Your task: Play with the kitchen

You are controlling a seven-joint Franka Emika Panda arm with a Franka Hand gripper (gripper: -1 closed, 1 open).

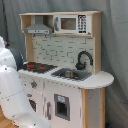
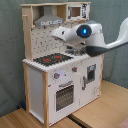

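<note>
Kitchen (image 1: 65,75): pale wood w/ white panels, stands upright on wooden floor (image 2: 100,112) before grey backdrop; fills most of both exterior views.

Arm (image 2: 107,44): white, enters second exterior view from the second exterior view's right edge, runs roughly level across the kitchen's upper front at backsplash height, over the counter. In first exterior view only a bulky white arm section (image 1: 12,95) shows, at the first exterior view's left edge, in front of the kitchen's lower cabinet.

Wrist housing (image 2: 85,31): rounded, white, blue light lit on it. Forward end tapers toward the second exterior view's left, pointing at the tiled backsplash (image 1: 60,50) below the hood (image 2: 48,21).

Jaws: cannot tell if released or clenched; not clearly visible in either view.

Oven door (image 2: 65,95): windowed, closed, below hob.

Hob (image 1: 37,66): red rings, dark plate, on the counter beside the sink.

Sink (image 1: 70,74): grey basin set in counter, black faucet (image 1: 82,59) arched behind it.

Microwave (image 1: 72,23): small, on top shelf, door shut.
</note>
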